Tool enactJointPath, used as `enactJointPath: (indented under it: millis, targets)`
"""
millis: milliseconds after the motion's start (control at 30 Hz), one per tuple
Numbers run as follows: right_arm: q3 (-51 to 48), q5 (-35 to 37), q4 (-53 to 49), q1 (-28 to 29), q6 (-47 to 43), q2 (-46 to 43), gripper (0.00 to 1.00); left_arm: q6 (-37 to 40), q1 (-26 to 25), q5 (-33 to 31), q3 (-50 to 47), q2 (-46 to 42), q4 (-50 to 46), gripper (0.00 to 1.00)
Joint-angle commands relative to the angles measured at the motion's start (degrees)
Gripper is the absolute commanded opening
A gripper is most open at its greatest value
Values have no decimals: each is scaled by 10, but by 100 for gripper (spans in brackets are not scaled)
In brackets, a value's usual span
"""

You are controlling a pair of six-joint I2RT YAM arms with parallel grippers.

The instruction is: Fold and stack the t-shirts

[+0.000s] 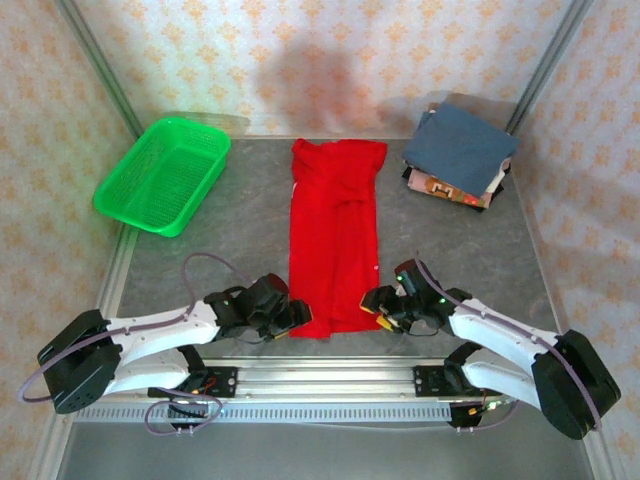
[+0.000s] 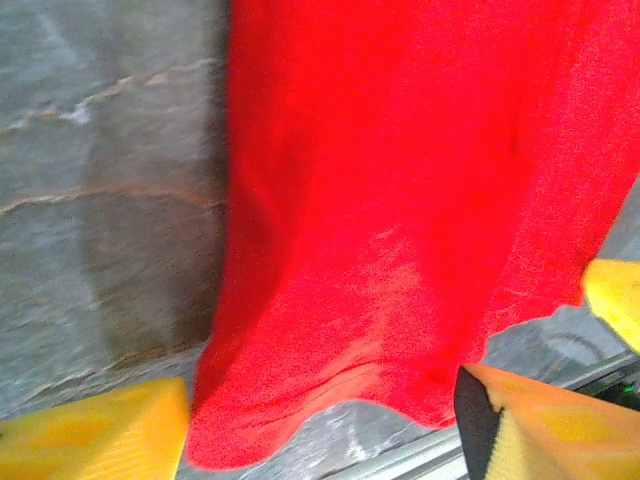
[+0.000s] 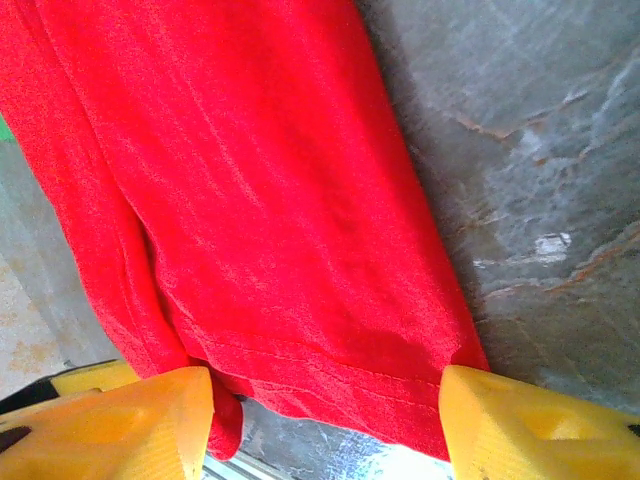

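Observation:
A bright red t-shirt (image 1: 335, 235) lies folded into a long strip down the middle of the grey table, collar end far, hem near. My left gripper (image 1: 290, 318) sits at the hem's near left corner, my right gripper (image 1: 385, 305) at its near right corner. In the left wrist view the yellow fingers (image 2: 95, 430) of the left gripper (image 2: 320, 430) stand wide apart on either side of the red hem (image 2: 330, 380). The right gripper (image 3: 325, 425) likewise straddles the stitched hem (image 3: 330, 370), open. A slate-blue folded shirt (image 1: 458, 148) tops a stack with a patterned one (image 1: 445, 188) at the back right.
A green mesh basket (image 1: 163, 175) stands at the back left. The metal rail (image 1: 320, 380) holding the arm bases runs along the near edge just in front of the hem. Patterned walls close off the back and sides.

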Motion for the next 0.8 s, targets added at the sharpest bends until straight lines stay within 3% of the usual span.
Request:
enactJointPath:
  millis: [0,200,533,767]
  targets:
    - [-12,-2,17,5,9,-4,62,-15,-3,5,-2,27,80,66]
    - [-9,-15,6,5,-2,23,60,4,-4,17,23,58,66,54]
    - [40,33,-164,5,-24,-78,62,4,-4,7,8,33,41,21]
    - [-4,21,-71,5,8,-56,62,1,-4,5,-8,9,40,12]
